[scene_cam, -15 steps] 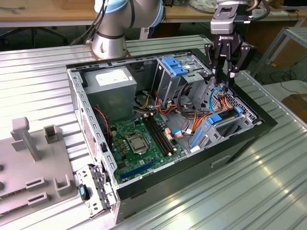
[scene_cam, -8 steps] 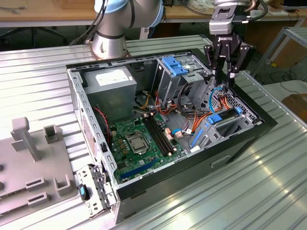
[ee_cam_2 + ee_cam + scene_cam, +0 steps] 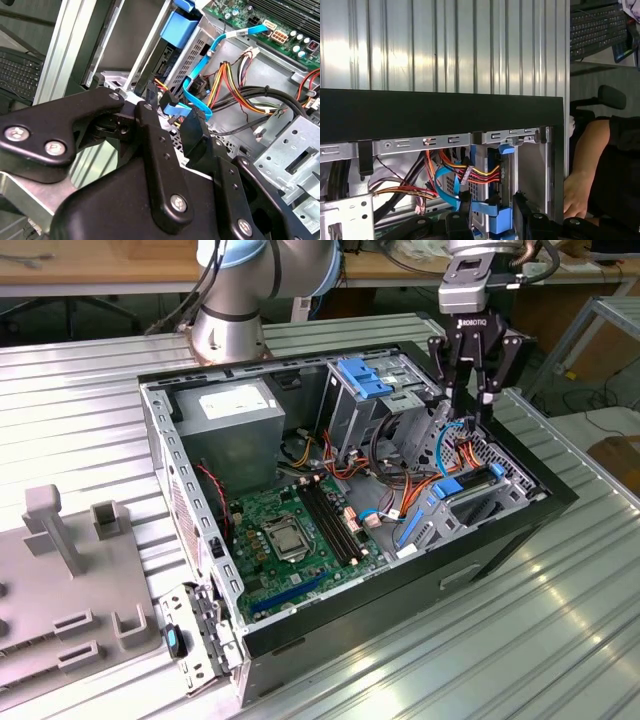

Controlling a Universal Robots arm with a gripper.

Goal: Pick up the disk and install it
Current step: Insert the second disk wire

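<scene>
the exterior view looks down from above and to one side at the open black computer case [image 3: 330,490] on the ribbed metal table [image 3: 520,640], taking in the whole case. both wrist views sit close above the case's drive end, sharing the bright blue flat cable [image 3: 192,102] [image 3: 447,187] there.

green motherboard [image 3: 290,530], blue-railed silver disk [image 3: 176,37], black fingers [image 3: 150,107], orange-yellow wires [image 3: 480,174].

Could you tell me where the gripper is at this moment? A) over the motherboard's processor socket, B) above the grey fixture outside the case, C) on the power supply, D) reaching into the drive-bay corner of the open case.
D: in the exterior view the gripper reaches down into the case by the blue-railed disk and cables.
</scene>
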